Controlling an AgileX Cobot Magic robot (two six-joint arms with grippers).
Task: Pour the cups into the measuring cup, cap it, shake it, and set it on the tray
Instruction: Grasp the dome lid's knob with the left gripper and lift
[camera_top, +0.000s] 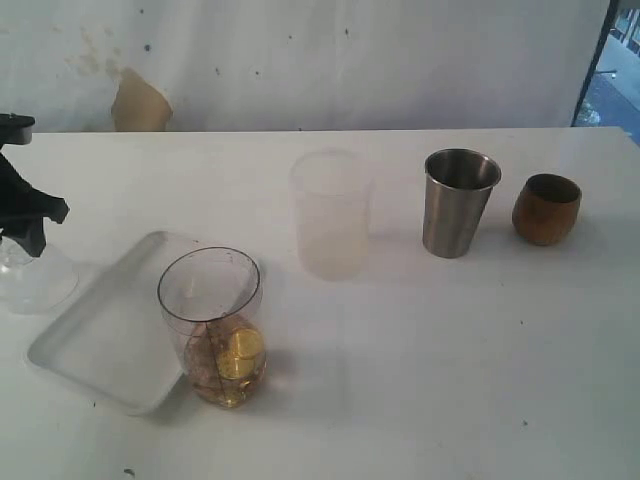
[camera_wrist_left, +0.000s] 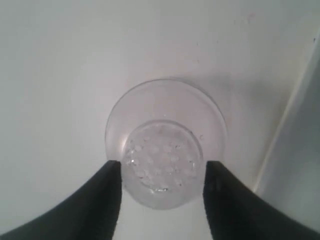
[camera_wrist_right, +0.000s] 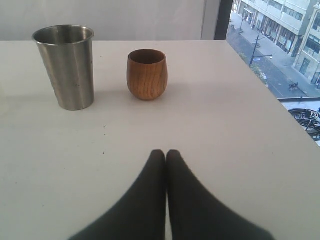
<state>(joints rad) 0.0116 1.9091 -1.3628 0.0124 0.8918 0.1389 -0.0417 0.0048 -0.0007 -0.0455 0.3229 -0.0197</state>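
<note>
The clear measuring cup (camera_top: 212, 325) holds brownish and yellow contents and stands against the right edge of the white tray (camera_top: 95, 335), looking slightly tilted. Further back right stand the steel tumbler (camera_top: 458, 202) (camera_wrist_right: 66, 66) and the round brown cup (camera_top: 546, 208) (camera_wrist_right: 147, 73). At the far left my left gripper (camera_top: 25, 238) (camera_wrist_left: 162, 172) hangs over a clear domed cap (camera_top: 35, 278) (camera_wrist_left: 165, 145) that rests on the table. Its fingers (camera_wrist_left: 107, 190) flank the cap's dimpled top closely, a sliver apart. My right gripper (camera_wrist_right: 166, 152) is shut and empty, short of the two cups.
A frosted translucent cup (camera_top: 331, 215) stands mid-table between the measuring cup and the tumbler. The tray's rim (camera_wrist_left: 300, 145) runs close beside the cap. In the right wrist view the table edge (camera_wrist_right: 280, 100) drops off toward a window.
</note>
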